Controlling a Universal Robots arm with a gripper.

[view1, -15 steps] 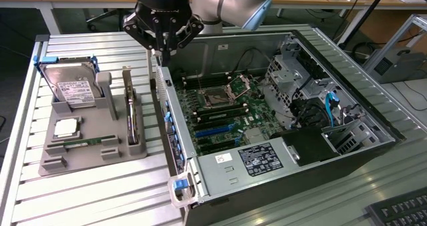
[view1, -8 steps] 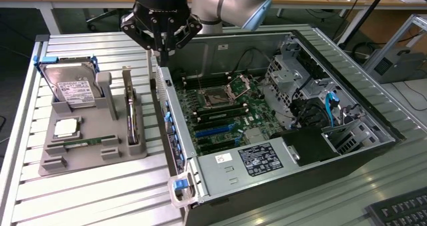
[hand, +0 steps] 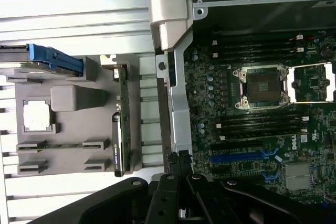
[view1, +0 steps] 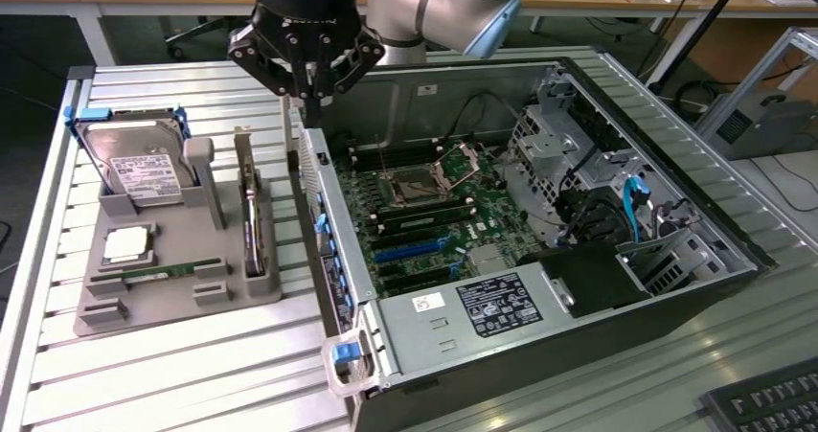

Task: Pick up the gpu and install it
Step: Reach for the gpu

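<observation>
The gpu (view1: 252,212) stands on its edge in a slot of the grey holder (view1: 179,307), on the exterior view's left of the open computer case. In the wrist view the gpu (hand: 119,129) appears as a thin card seen edge-on. My gripper (view1: 306,102) hangs above the far end of the case's left wall, higher than the gpu and a little to its right in the exterior view. Its fingers are shut with nothing between them. In the wrist view the gripper (hand: 178,163) sits over the case rim (hand: 178,108).
The holder also carries a silver hard drive (view1: 141,169) in a blue caddy, a processor chip (view1: 128,245) and a green memory stick (view1: 160,274). The case shows its motherboard (view1: 422,212), blue slots (hand: 244,156), drive cages and power supply (view1: 473,307). A keyboard (view1: 767,403) lies at the near right.
</observation>
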